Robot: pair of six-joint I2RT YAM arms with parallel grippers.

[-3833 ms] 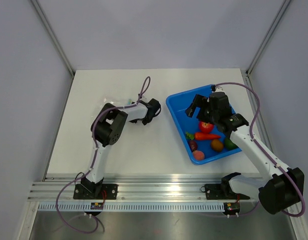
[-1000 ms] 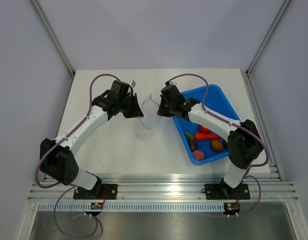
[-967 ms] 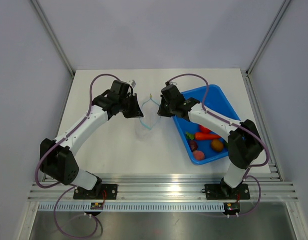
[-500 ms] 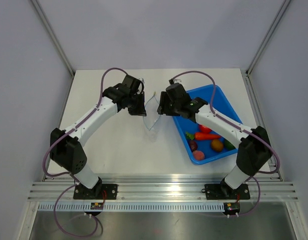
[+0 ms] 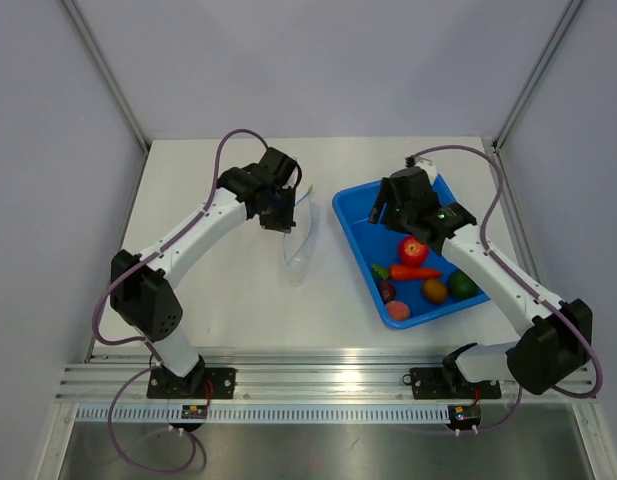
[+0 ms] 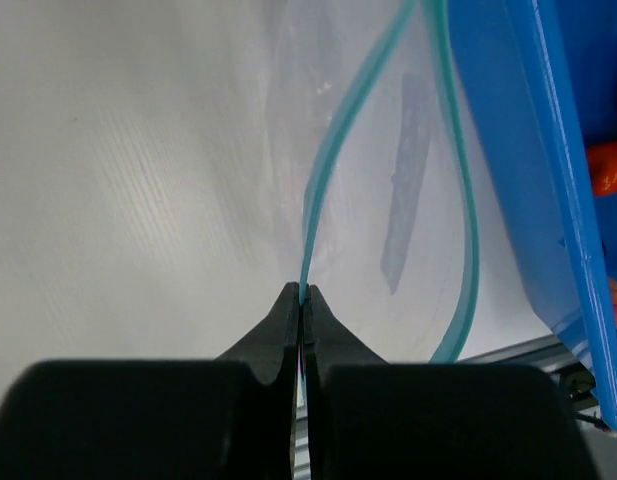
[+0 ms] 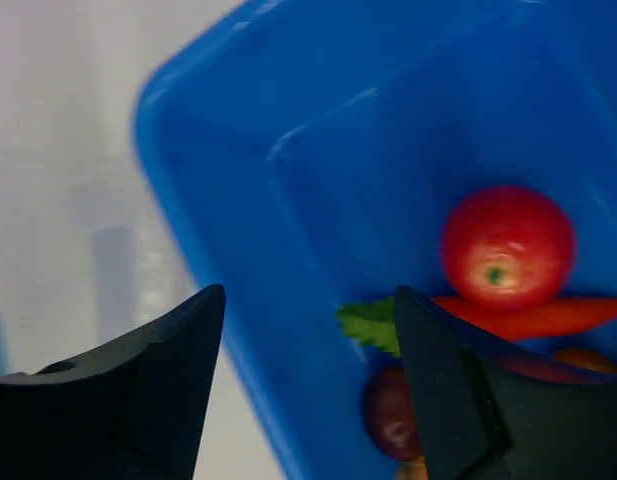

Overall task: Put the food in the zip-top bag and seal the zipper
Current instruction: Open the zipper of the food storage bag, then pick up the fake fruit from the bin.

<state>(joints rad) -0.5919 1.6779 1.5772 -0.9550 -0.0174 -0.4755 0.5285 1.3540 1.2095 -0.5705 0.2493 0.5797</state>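
The clear zip-top bag [image 5: 300, 240] hangs with its mouth open, its teal zipper [image 6: 333, 150] curving in two strips. My left gripper [image 6: 302, 293] is shut on one zipper strip and holds the bag up left of the tray. My right gripper [image 7: 308, 310] is open and empty above the blue tray [image 5: 360, 238]. The food lies in the tray: a red round [image 7: 506, 245], an orange carrot [image 7: 533, 317] with green leaves, a purple round [image 7: 393, 415], and in the top view a brown round [image 5: 435, 291], a green one [image 5: 462, 284] and a pink one [image 5: 398, 311].
The blue tray's wall [image 6: 548, 170] stands close to the right of the hanging bag. Grey walls enclose the white table [image 5: 208, 290] at back and sides. An aluminium rail [image 5: 318, 385] runs along the near edge.
My right gripper has let go of the bag and swung right over the tray, now open. My left gripper still holds the zipper, a little further back and right.
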